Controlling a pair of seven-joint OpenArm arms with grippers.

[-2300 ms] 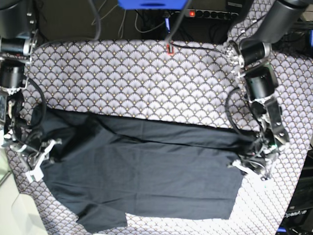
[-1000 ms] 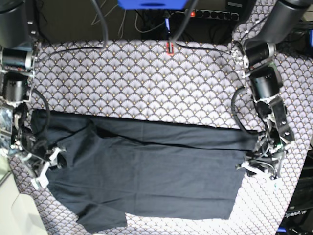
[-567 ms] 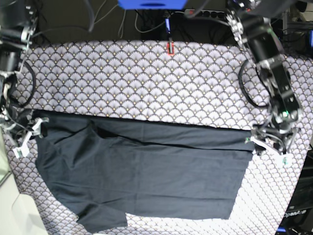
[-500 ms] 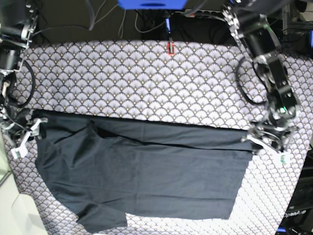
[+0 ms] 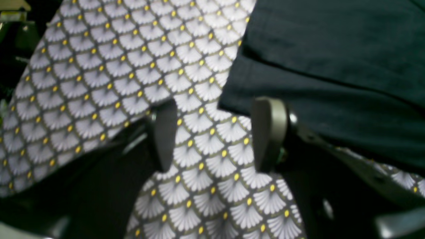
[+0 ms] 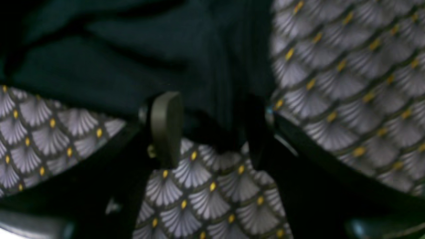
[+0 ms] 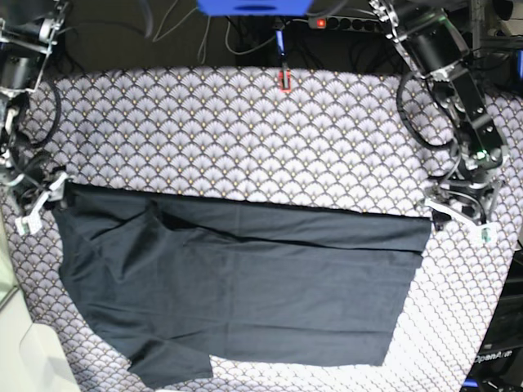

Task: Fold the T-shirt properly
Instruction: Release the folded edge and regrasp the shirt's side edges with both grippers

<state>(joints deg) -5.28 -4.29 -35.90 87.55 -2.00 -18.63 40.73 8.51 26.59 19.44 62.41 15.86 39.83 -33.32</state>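
The dark T-shirt (image 7: 237, 286) lies flat on the patterned tablecloth (image 7: 245, 139), folded lengthwise, with one sleeve poking out at the lower left. My left gripper (image 7: 459, 222) hovers just off the shirt's upper right corner. In the left wrist view it (image 5: 215, 136) is open over bare tablecloth, and the T-shirt (image 5: 332, 49) corner lies by the right finger (image 5: 269, 132). My right gripper (image 7: 41, 204) sits at the shirt's upper left corner. It (image 6: 211, 129) is open in the right wrist view, with the T-shirt (image 6: 132, 49) edge lying loose between the fingertips.
A power strip (image 7: 351, 22) and cables run along the dark back edge. A small red item (image 7: 284, 80) sits at the table's far middle. The table's edge falls away at the lower left and on the right.
Both grippers have opened, let go of the shirt's upper edge and drawn outward and back. The shirt's top fold has settled flat and straight.
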